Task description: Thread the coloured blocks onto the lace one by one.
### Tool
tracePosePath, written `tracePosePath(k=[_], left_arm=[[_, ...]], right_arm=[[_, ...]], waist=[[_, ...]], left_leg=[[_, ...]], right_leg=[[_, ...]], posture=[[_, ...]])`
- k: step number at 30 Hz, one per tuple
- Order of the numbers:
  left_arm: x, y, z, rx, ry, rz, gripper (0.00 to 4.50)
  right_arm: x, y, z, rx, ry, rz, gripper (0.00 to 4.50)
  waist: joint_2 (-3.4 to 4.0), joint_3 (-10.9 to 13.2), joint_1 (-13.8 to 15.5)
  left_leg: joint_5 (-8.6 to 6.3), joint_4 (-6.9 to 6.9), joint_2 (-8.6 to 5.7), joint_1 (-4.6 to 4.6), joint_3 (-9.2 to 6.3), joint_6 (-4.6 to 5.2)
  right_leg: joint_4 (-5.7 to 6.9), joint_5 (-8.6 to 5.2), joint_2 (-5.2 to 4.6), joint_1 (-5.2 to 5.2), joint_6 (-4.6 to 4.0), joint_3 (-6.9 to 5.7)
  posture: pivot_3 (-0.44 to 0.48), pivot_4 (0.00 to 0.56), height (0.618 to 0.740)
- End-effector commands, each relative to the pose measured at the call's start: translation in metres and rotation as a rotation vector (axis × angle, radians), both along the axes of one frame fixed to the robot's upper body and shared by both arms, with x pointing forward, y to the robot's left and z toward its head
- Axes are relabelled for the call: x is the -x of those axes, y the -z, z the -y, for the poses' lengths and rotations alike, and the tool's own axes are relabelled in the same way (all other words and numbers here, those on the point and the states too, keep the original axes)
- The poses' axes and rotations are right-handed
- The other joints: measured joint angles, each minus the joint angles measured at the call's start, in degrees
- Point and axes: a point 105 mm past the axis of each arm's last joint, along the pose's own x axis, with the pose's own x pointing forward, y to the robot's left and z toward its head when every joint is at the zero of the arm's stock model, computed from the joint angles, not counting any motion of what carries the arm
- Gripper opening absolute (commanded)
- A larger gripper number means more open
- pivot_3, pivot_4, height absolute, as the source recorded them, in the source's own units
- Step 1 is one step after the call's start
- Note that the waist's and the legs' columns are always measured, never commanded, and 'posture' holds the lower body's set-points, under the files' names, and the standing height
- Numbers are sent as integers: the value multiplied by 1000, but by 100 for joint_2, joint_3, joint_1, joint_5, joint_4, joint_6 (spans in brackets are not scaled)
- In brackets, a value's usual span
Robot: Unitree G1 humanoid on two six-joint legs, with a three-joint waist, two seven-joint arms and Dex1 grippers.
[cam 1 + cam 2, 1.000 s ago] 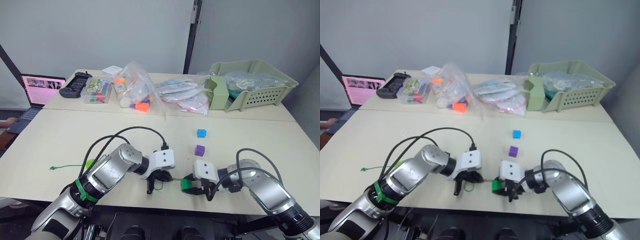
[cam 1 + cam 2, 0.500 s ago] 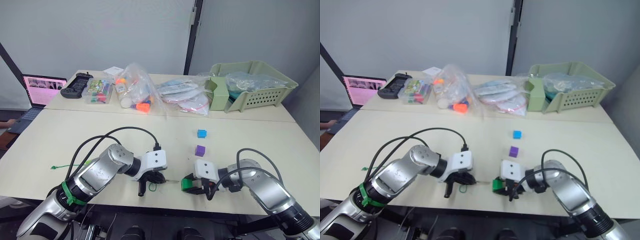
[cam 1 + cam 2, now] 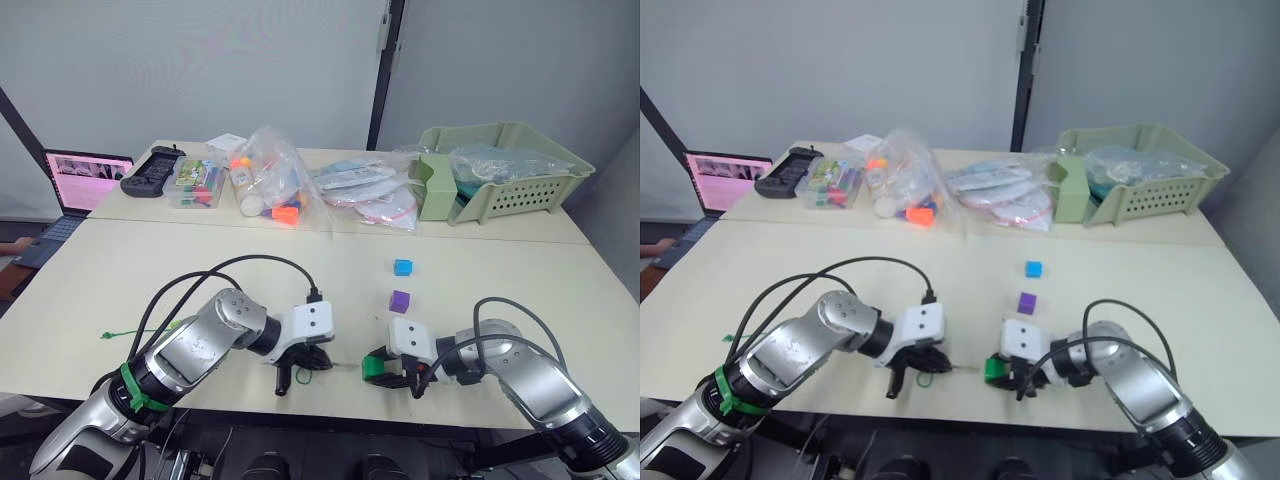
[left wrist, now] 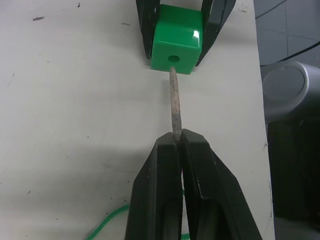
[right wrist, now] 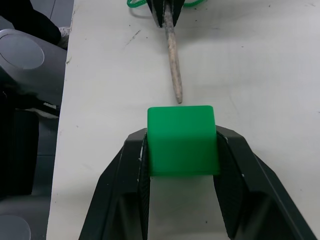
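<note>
My right gripper (image 5: 182, 131) is shut on a dark green block (image 5: 183, 140), held low over the table near its front edge. My left gripper (image 4: 177, 136) is shut on the lace's stiff tan tip (image 4: 174, 102). The tip points at the hole (image 4: 173, 59) in the green block (image 4: 177, 39) and ends right at it, and I cannot tell whether it has entered. The green lace (image 3: 318, 365) loops under the left gripper (image 3: 306, 360) and trails away to the left (image 3: 120, 333). A blue block (image 3: 403, 267) and a purple block (image 3: 400, 301) lie beyond the right gripper (image 3: 377, 368).
At the back of the table stand a green basket (image 3: 500, 165), plastic bags of toys (image 3: 270, 185), a clear box of coloured pieces (image 3: 197, 182) and a black controller (image 3: 150, 168). A laptop (image 3: 85, 180) sits far left. Black cables (image 3: 250, 265) arch over my left arm.
My left gripper has drawn back to the left with the lace tip, mostly in the first half second. The right gripper and green block have held still.
</note>
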Motion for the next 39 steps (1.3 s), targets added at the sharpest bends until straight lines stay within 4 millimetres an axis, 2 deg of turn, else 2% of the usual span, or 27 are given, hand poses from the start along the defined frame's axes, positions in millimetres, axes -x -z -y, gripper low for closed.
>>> tracePosePath(k=[1, 10, 15, 19, 30, 33, 35, 39], left_arm=[[1, -7, 4, 20, 14, 22, 0], [0, -8, 9, 32, 17, 28, 0], [1, -7, 22, 51, 46, 26, 0], [1, -5, 24, 48, 55, 27, 0], [-1, -12, 72, 202, 123, 60, 0], [0, -12, 75, 224, 121, 41, 0], [-2, -10, 69, 223, 112, 41, 0], [-9, -9, 47, 196, 83, 44, 1320]], right_arm=[[-11, 1, 12, 24, 99, 21, 1190], [-8, -1, 6, 8, 101, 20, 1190], [-10, -4, -2, -13, 109, 25, 1190], [-11, -6, -4, -20, 116, 28, 1190], [-5, -7, -20, -39, 93, 35, 1190], [-5, -7, -20, -38, 93, 37, 1190], [-5, -6, -19, -30, 95, 43, 1190], [-4, -3, -15, -19, 102, 43, 1190]], waist=[[0, 0, -1], [0, 0, -4], [-4, 2, -18], [-4, 2, -37], [-5, 2, -15], [-6, 3, 11], [-6, 3, 7], [-6, 2, -7]], left_leg=[[0, 0, 0, 0, 0, 0], [0, 0, 3, 0, 0, 0], [0, 0, 7, 0, 0, 0], [0, -3, 14, 3, 1, 0], [0, -4, 11, -2, 1, 0], [0, -3, 4, 1, 0, 0], [0, -2, 5, 5, 0, 0], [0, -2, 14, 5, -2, 0]], right_leg=[[0, -6, 0, 0, 11, 0], [0, -10, 1, 0, 16, 0], [-1, -10, 5, 0, 17, 0], [-1, -11, 13, -2, 18, 1], [-2, -9, 12, -6, 14, 2], [-6, -10, 4, 3, 19, 1], [-15, -10, 4, 11, 26, 0], [-22, -8, 10, 12, 24, -2]], posture=[[0, 150, 740], [0, 150, 740], [0, 150, 740], [0, 150, 740], [0, 150, 740], [0, 150, 740], [0, 150, 740], [0, 150, 740]])
